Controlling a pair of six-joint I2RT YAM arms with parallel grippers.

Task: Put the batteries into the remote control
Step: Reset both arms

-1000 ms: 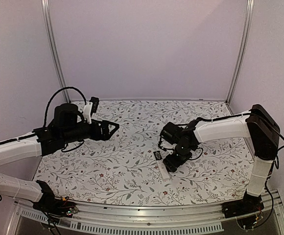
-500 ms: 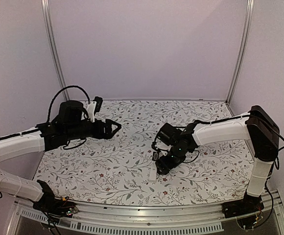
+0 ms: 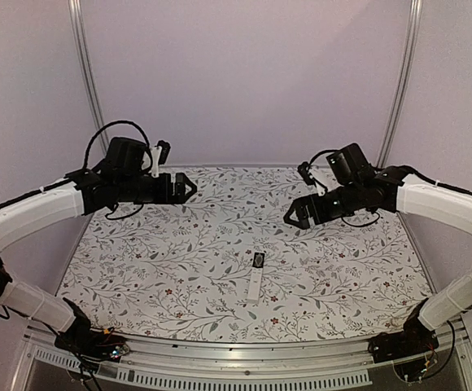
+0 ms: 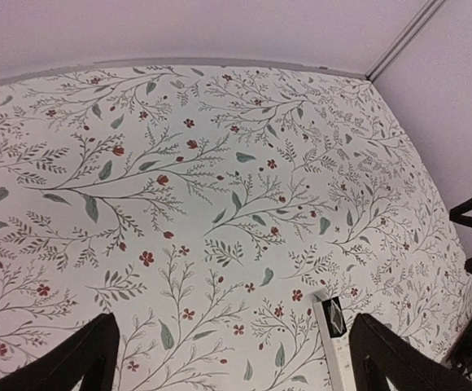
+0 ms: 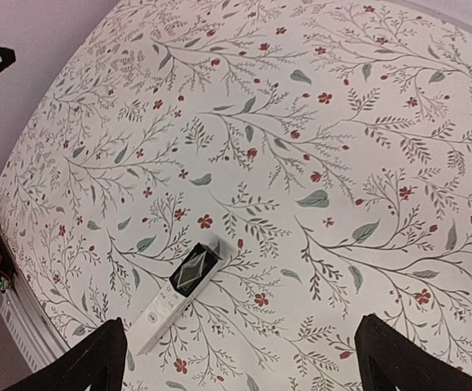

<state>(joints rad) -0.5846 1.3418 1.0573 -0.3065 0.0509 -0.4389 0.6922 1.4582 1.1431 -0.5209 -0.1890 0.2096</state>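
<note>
Slim white bar-shaped remote control [image 3: 255,278] flat on floral-patterned table [image 3: 138,269], near middle of near edge. Long axis near-to-far, black patch at far end. Left fingers [image 4: 85,362] apart, empty, high above table. Right fingers [image 5: 93,362] likewise, judged nearer to remote control. Batteries not discernible.

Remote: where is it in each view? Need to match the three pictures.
Top external: remote lies near the centre of the table, black end pointing away from the arm bases.
Left wrist: bottom right, black end up, running off the lower edge.
Right wrist: lower left, lying diagonally, black end up-right.
Shared landmark: the floral cloth beneath it in all three.
</note>
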